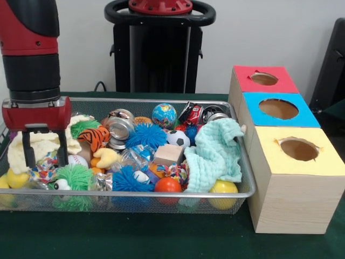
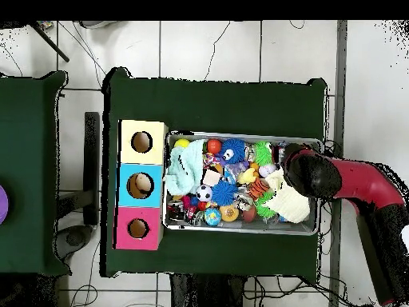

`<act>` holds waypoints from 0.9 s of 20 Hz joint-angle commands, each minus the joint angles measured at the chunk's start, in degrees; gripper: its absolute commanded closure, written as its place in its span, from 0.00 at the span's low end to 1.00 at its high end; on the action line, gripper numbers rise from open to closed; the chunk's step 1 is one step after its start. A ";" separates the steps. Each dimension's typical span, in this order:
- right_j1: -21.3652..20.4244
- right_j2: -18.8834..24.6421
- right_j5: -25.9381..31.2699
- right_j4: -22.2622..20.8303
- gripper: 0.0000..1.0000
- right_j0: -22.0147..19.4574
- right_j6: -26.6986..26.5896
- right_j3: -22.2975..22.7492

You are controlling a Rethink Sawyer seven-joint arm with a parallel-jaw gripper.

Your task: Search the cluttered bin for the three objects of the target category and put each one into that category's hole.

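Arm (image 1: 30,48) hangs upright, jaws apart straddling colourful wrapped toy in bin (image 1: 161,197)

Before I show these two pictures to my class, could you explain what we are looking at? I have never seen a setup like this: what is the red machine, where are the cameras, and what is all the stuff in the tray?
The red and black machine is a robot arm. At its end is a gripper, two dark fingers that open and close. Here they stand open, hanging over a colourful wrapped toy at one end of the tray, holding nothing.

One picture is taken from across the table, facing the robot. The other looks straight down from above, so the sides appear swapped.

On the green table sits a wire mesh bin full of small toys: spiky balls, a globe ball, a soccer ball, a wooden block, a mint green cloth.

Beside it stand three boxes, each with a round hole: red, blue and yellow.
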 commanded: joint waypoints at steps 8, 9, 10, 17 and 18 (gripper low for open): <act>3.64 -4.15 2.47 -8.80 0.00 3.53 -8.81 -3.37; 3.85 -4.33 2.41 -9.07 0.00 3.75 -8.65 -3.39; 3.90 -4.40 2.41 -9.21 0.00 3.85 -8.57 -3.36; 5.03 -6.33 2.37 -11.05 0.00 6.11 -6.37 -3.79; 5.09 -6.55 2.46 -11.07 0.00 6.33 -6.21 -3.90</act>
